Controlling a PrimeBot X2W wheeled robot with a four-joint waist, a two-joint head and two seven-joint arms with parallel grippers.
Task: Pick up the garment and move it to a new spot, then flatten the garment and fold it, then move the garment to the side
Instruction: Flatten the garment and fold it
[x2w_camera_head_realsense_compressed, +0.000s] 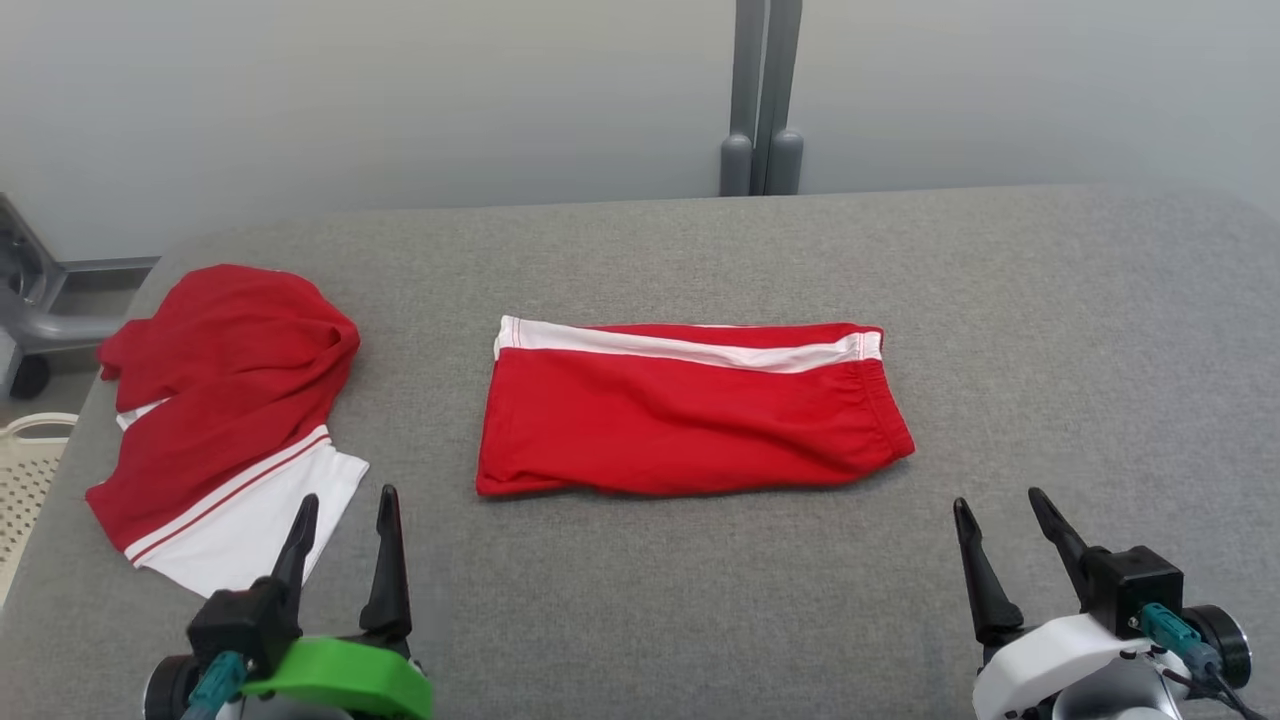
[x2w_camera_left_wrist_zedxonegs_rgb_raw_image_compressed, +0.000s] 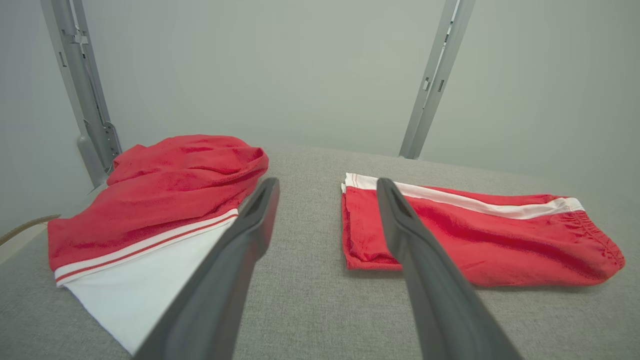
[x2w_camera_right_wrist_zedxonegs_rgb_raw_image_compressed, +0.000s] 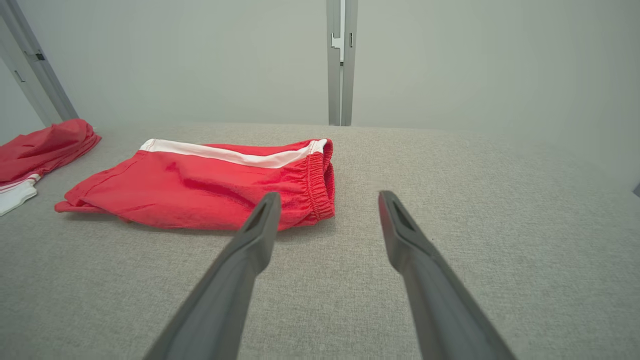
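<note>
A red garment (x2w_camera_head_realsense_compressed: 690, 420) with a white side stripe and an elastic waistband lies folded into a flat rectangle at the middle of the grey table (x2w_camera_head_realsense_compressed: 1050, 330). The left wrist view has this garment (x2w_camera_left_wrist_zedxonegs_rgb_raw_image_compressed: 500, 245) to the right, and in the right wrist view the garment (x2w_camera_right_wrist_zedxonegs_rgb_raw_image_compressed: 200, 185) lies ahead to the left. My left gripper (x2w_camera_head_realsense_compressed: 348, 494) hovers open and empty near the front left; in the left wrist view that gripper (x2w_camera_left_wrist_zedxonegs_rgb_raw_image_compressed: 327, 181) points between the two cloths. Front right, my right gripper (x2w_camera_head_realsense_compressed: 999, 498) is also open and empty, its tips (x2w_camera_right_wrist_zedxonegs_rgb_raw_image_compressed: 329, 194) just short of the waistband.
A second red and white cloth (x2w_camera_head_realsense_compressed: 225, 420) (x2w_camera_left_wrist_zedxonegs_rgb_raw_image_compressed: 150, 215) lies crumpled at the table's left edge, just ahead of my left fingers. A pale basket (x2w_camera_head_realsense_compressed: 25, 480) and a grey frame (x2w_camera_head_realsense_compressed: 40, 310) stand off the left edge. A grey post (x2w_camera_head_realsense_compressed: 762, 100) rises behind the table.
</note>
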